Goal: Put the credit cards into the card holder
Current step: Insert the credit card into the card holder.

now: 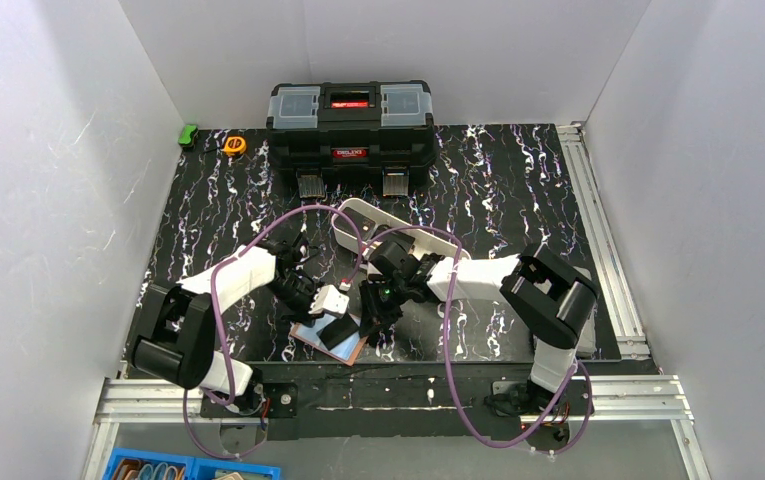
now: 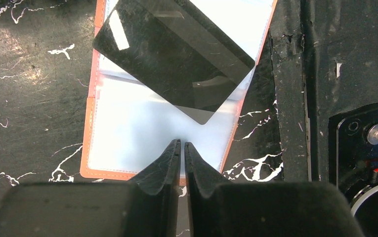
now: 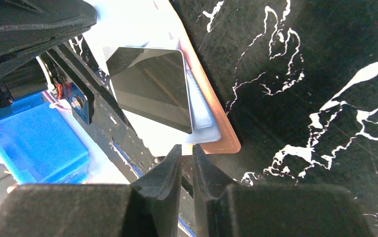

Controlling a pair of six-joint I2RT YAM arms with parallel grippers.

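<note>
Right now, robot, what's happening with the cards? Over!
Left gripper and right gripper both closed down at the edge of the card holder. Holder open flat, dark card slanted across it, not fully in. Nothing seen blocking it. Over.

Black tabletop point(image 1: 518, 200) veined with white and faint violet streaks, marble-style. Orange-tan border on the open card holder point(image 2: 122, 143), framing milky, pale blue-white sleeves. Glossy black for the credit card point(image 2: 172, 54), crossed by white bars of glare. Matte black on the left gripper point(image 2: 182, 144) and the right gripper point(image 3: 186, 147) alike. White shells and black joints on the arms point(image 1: 243, 272), with purple cables point(image 1: 219, 320). Black toolbox point(image 1: 349, 135) with a red label and clear-lidded side compartments. White oval tray point(image 1: 358, 213). Orange-yellow tape measure point(image 1: 235, 145), small bright green object point(image 1: 188, 135), vivid blue bins point(image 1: 193, 468). Plain white walls point(image 1: 48, 200).
</note>
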